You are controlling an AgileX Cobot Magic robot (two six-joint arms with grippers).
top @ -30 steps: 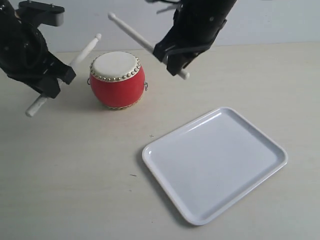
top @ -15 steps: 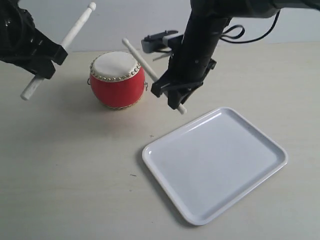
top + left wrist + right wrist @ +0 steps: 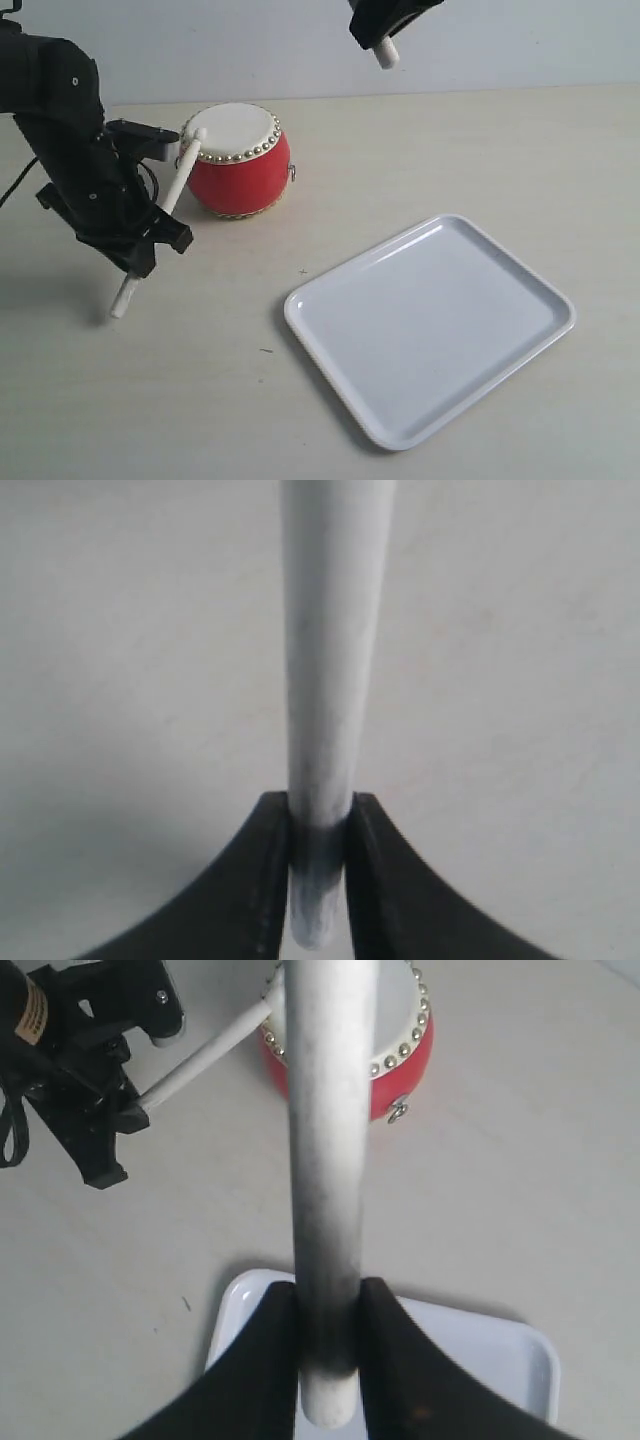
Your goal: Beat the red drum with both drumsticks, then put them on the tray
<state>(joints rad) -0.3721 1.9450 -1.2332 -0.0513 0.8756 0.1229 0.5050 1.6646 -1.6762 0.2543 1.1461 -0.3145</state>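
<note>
The red drum with its cream skin stands at the back left of the table. My left gripper is shut on one of the drumsticks; the stick slants up and its knob tip rests at the drum's left rim. In the left wrist view the jaws clamp that drumstick near its butt end. My right gripper hangs high above, shut on the other drumstick, of which only the butt shows. In the right wrist view the gripper holds its drumstick over the drum and the tray.
The white tray lies flat at the front right, apart from the drum. The black left arm stands close beside the drum. Bare tabletop lies between drum and tray and along the front edge.
The left arm has swung down and brought its stick's tip onto the drum's rim. The right arm has risen from beside the drum to the top of the view.
</note>
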